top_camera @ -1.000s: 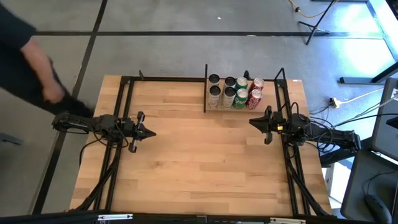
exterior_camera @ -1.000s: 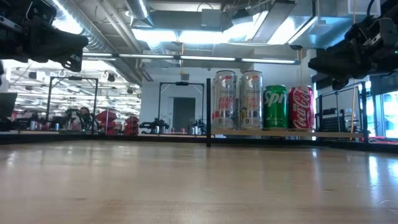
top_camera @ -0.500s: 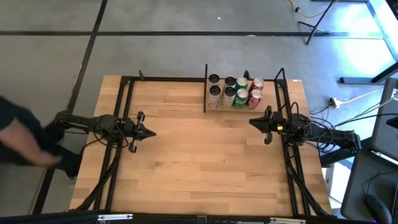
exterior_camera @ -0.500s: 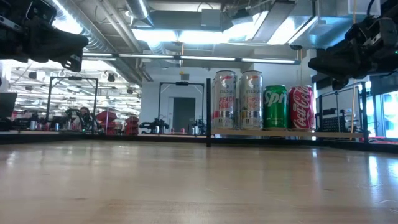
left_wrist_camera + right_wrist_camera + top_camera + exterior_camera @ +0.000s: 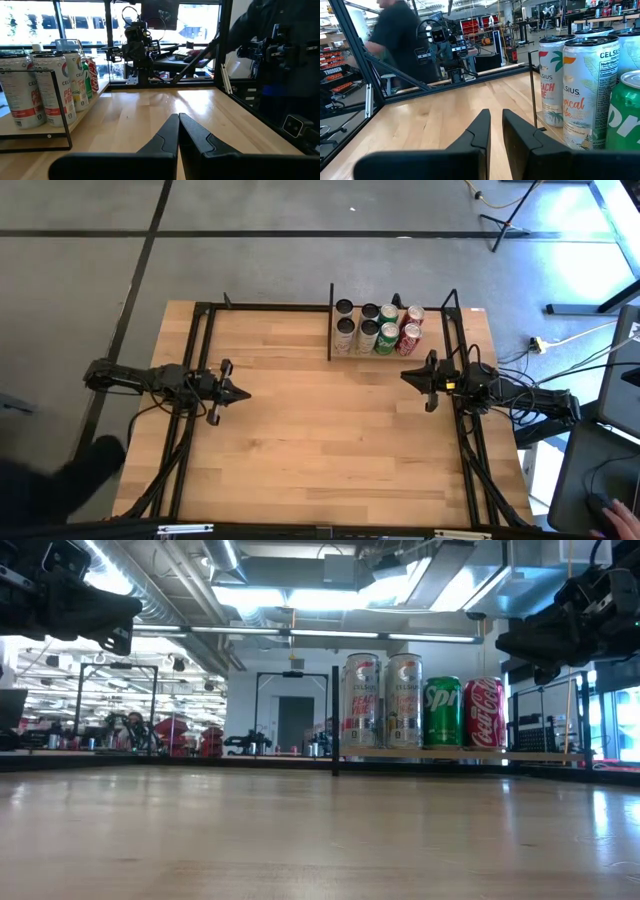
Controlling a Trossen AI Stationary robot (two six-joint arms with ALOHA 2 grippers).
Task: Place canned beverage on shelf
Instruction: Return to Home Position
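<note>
Eight cans stand on one shelf (image 5: 433,345), in two rows of four: four silver cans (image 5: 345,330), two green cans (image 5: 387,338) and two red-white cans (image 5: 409,338). Each row runs silver, silver, green, red-white, and the red-white pair is at the end nearest the right arm. All are upright and close together. The shelf sits at the far right of the worktop (image 5: 320,440).

The right gripper (image 5: 405,376) hovers above the worktop just in front of the shelf, near the red-white end but apart from the cans. Its jaws are narrow, with a thin gap, and hold nothing. The left gripper (image 5: 243,393) hangs at the worktop's left side, well apart from the shelf, its jaws closed tip to tip and empty.

A person (image 5: 400,40) in a dark top stands beyond the left arm.
</note>
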